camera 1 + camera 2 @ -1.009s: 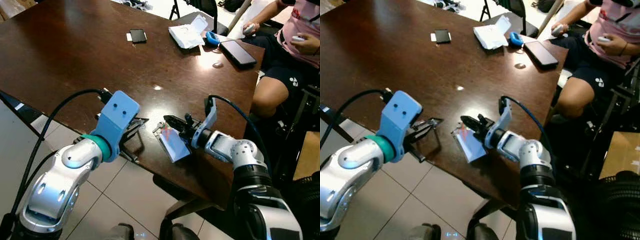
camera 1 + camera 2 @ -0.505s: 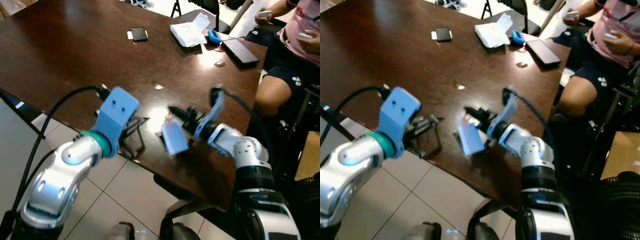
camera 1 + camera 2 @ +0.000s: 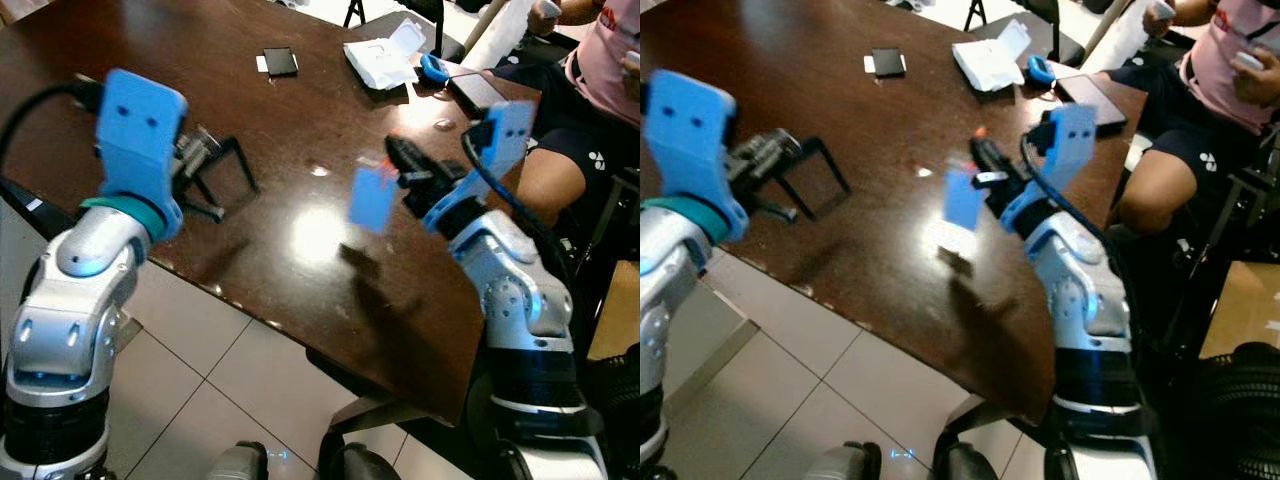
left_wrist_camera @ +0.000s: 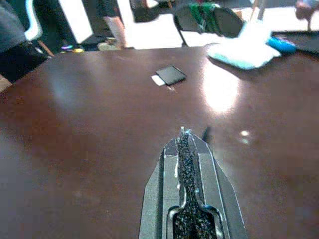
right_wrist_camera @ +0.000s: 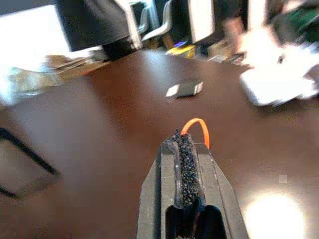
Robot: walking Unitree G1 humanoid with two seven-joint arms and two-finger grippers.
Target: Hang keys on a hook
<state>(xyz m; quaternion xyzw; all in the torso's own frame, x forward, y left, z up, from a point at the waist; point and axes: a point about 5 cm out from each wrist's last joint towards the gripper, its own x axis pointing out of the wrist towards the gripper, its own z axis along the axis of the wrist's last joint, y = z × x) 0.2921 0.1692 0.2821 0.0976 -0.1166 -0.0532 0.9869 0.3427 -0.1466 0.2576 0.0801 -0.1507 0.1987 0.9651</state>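
The right gripper (image 3: 398,158) is seen raised above the dark wooden table (image 3: 150,90), its fingers pinched together on an orange loop (image 5: 195,127). From that grip a blue card tag (image 3: 374,197) hangs free in the air, clear of the tabletop; actual keys cannot be made out, blur being heavy.

The left gripper (image 3: 222,172) is held over the table's near-left part, fingers closed together, a black hook frame between them.

On the far side of the table a small black phone (image 3: 277,62), a white packet (image 3: 378,62) and a larger dark phone (image 3: 480,91) are noted. A seated person (image 3: 590,90) is at the far right.

Progress, as judged: pick-up done, item lifted. The hook is visible at the left gripper; carrying and hanging remain.
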